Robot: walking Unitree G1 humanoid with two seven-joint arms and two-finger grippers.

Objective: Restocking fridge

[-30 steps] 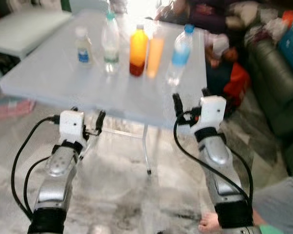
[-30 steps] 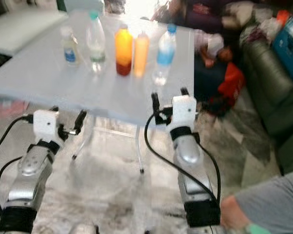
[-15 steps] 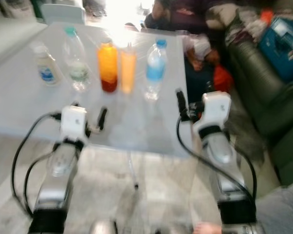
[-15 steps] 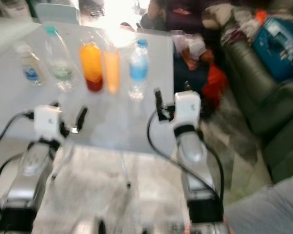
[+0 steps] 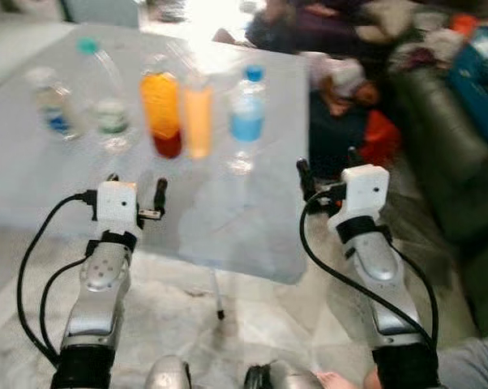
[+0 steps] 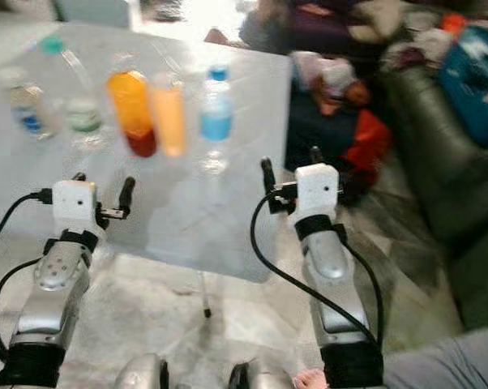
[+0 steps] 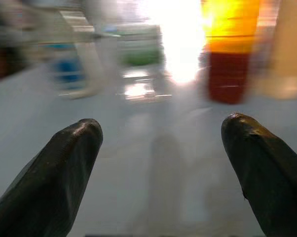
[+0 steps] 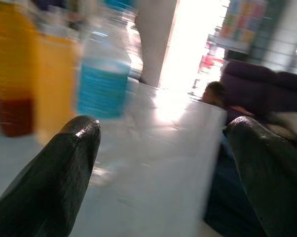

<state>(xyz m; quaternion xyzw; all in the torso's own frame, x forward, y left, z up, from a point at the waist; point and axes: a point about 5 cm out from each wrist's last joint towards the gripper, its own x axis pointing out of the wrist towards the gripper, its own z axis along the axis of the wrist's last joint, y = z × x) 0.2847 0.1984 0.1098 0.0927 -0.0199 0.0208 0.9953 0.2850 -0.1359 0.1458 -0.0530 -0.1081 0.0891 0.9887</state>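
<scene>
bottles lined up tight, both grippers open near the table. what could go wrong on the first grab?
1. The orange bottle and the paler orange bottle stand almost touching, so the left gripper may knock one over.
2. The blue-label bottle is the closest to the right gripper; a misjudged reach could tip it.
3. Frames are blurred, so aim may drift.

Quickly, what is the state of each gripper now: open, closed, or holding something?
Left gripper: open, holding nothing, over the table near the bottles.
Right gripper: open, holding nothing, near the blue-label bottle.
</scene>
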